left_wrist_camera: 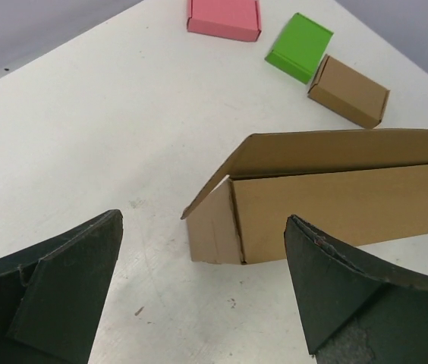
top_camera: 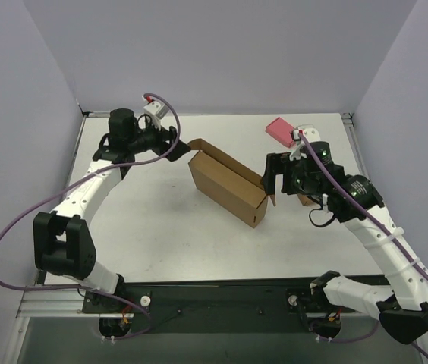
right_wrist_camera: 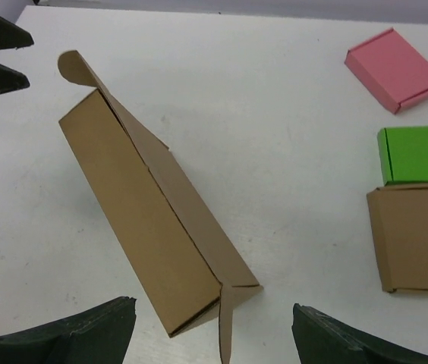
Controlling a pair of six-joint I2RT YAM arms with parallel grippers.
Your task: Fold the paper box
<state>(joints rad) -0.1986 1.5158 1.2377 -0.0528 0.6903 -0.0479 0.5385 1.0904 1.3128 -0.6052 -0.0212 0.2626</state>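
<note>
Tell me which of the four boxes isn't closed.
The large brown paper box mid-table: its lid flap stands ajar and end tabs stick out. The pink box, green box and small brown box lie flat, shut.

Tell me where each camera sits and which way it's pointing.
Top external: above and behind the arm bases, looking down on the table; both arms, left hand and right hand show.
Left wrist: left arm, facing one end of the paper box; its open fingers frame the bottom.
Right wrist: right arm, looking along the box; own fingers below, left hand top left.
Shared: both wrists see the box, pink block, green block, small brown block.
</note>
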